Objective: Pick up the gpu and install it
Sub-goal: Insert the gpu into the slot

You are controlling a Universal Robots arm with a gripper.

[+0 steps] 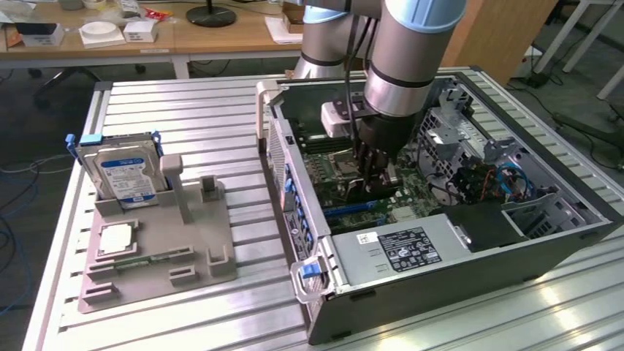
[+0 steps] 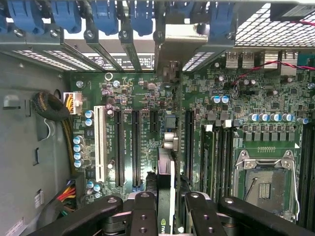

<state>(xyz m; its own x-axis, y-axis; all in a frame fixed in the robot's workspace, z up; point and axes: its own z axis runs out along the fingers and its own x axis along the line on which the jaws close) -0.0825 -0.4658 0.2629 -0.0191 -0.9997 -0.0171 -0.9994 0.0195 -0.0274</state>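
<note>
The gpu (image 1: 367, 194) is a thin dark card held on edge inside the open computer case (image 1: 302, 219), just above the motherboard's expansion slots. My gripper (image 1: 375, 183) reaches straight down into the case and is shut on the card. In the wrist view the gpu (image 2: 166, 172) appears edge-on between the two black fingers (image 2: 142, 214), over the board between the long black slots (image 2: 135, 147). Its pale metal end strip (image 2: 184, 42) lies toward the case's rear slot openings. The gripper (image 2: 167, 219) hides the near end of the card.
A grey fixture (image 1: 185, 241) on the exterior view's left holds a silver hard drive (image 1: 122, 172), a processor chip (image 1: 115, 238) and a green memory stick (image 1: 146, 257). Inside the case are the power supply (image 1: 410, 248), drive cage (image 1: 468, 139), cables (image 1: 497, 183) and blue slot clips (image 2: 103, 14).
</note>
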